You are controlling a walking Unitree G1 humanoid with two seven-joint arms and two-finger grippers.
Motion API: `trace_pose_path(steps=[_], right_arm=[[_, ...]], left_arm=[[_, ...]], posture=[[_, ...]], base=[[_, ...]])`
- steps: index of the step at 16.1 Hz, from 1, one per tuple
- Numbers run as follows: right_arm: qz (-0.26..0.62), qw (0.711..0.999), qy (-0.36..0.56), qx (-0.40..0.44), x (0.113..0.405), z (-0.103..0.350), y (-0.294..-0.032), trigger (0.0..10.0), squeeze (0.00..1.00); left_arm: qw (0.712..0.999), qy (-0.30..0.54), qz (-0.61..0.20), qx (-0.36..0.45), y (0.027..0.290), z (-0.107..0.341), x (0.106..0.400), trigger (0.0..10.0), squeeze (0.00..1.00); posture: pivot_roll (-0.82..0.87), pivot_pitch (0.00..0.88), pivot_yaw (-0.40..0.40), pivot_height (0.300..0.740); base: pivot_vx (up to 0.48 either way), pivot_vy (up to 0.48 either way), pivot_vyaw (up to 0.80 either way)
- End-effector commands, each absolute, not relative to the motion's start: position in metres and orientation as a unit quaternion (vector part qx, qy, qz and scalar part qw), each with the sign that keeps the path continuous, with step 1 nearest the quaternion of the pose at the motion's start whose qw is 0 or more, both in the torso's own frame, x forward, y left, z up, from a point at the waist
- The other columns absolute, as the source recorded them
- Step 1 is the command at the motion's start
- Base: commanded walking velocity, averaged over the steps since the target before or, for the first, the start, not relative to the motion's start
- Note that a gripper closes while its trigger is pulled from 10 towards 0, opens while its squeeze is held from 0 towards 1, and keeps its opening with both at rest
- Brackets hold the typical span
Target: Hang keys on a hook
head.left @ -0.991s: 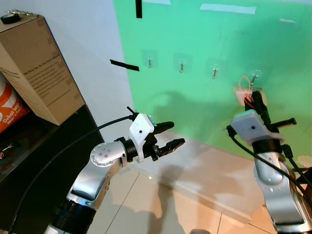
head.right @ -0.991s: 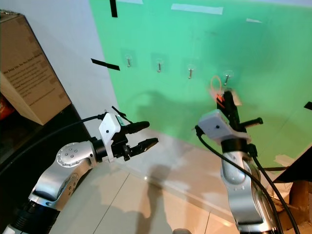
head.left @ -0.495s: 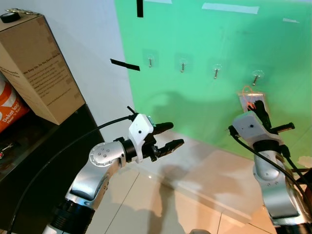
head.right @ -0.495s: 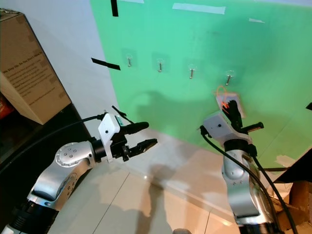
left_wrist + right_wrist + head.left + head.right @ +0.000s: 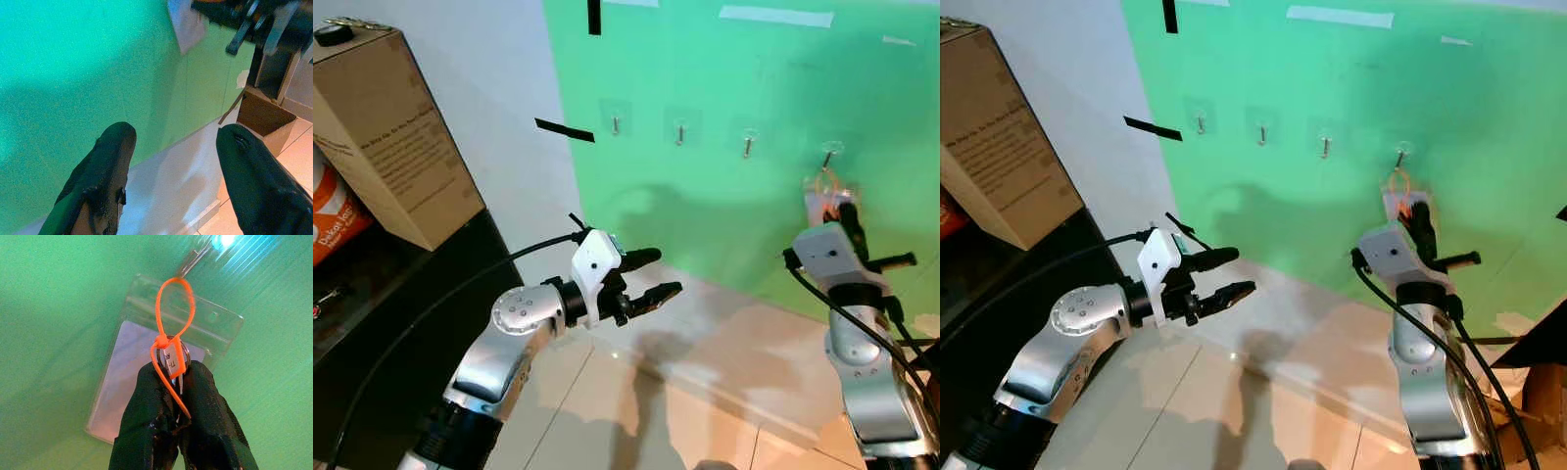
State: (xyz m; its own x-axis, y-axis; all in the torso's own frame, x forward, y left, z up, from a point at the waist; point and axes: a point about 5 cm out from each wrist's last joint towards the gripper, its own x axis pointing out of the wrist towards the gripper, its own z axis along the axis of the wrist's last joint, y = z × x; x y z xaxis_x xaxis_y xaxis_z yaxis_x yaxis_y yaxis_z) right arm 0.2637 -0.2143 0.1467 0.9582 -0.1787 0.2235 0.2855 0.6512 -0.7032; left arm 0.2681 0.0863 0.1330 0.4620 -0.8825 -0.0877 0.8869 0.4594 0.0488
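Keys (image 5: 172, 363) are up at the green wall (image 5: 724, 59), pinched between the right gripper (image 5: 177, 382)'s two black fingers by the ring, with one orange loop (image 5: 175, 308) reaching to the rightmost hook (image 5: 827, 154) and one clear tag sleeve (image 5: 146, 382) behind. Looks like the loop is on the hook's tip, but honestly hard to be sure. Four hooks in a row, the other three bare. Left gripper (image 5: 658, 277) hangs in mid-air well off to the left, fingers spread, nothing in them. One cardboard box (image 5: 386, 127) sits on a dark cabinet (image 5: 401, 294), and some black tape strips (image 5: 564, 130) are stuck on the wall.
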Motion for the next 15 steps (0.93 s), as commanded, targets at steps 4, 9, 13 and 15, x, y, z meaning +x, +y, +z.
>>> trace_pose_path(steps=[4, 9, 13, 15], right_arm=[[-0.133, 0.902, -0.154, -0.381, 0.260, 0.170, -0.208, 10.0, 0.00], [-0.116, 0.910, -0.135, -0.375, 0.260, 0.161, -0.207, 10.0, 0.00], [-0.126, 0.912, -0.116, -0.374, 0.260, 0.156, -0.208, 10.0, 0.00], [-0.131, 0.921, -0.048, -0.364, 0.265, 0.142, -0.217, 10.0, 0.00]], left_arm=[[0.851, 0.018, -0.523, 0.050, 0.087, 0.138, 0.269, 10.0, 0.00], [0.850, 0.020, -0.525, 0.051, 0.087, 0.138, 0.267, 10.0, 0.00], [0.849, 0.023, -0.526, 0.052, 0.087, 0.137, 0.267, 10.0, 0.00], [0.847, 0.025, -0.528, 0.053, 0.087, 0.137, 0.267, 10.0, 0.00]], posture=[[-0.19, 0.000, 0.093, 0.740], [-0.19, 0.000, 0.092, 0.740], [-0.19, 0.000, 0.095, 0.740], [-0.19, 0.000, 0.097, 0.740]], base=[[0.000, 0.000, 0.00], [0.000, 0.000, 0.00], [0.000, 0.000, 0.00], [0.000, 0.000, 0.00]])
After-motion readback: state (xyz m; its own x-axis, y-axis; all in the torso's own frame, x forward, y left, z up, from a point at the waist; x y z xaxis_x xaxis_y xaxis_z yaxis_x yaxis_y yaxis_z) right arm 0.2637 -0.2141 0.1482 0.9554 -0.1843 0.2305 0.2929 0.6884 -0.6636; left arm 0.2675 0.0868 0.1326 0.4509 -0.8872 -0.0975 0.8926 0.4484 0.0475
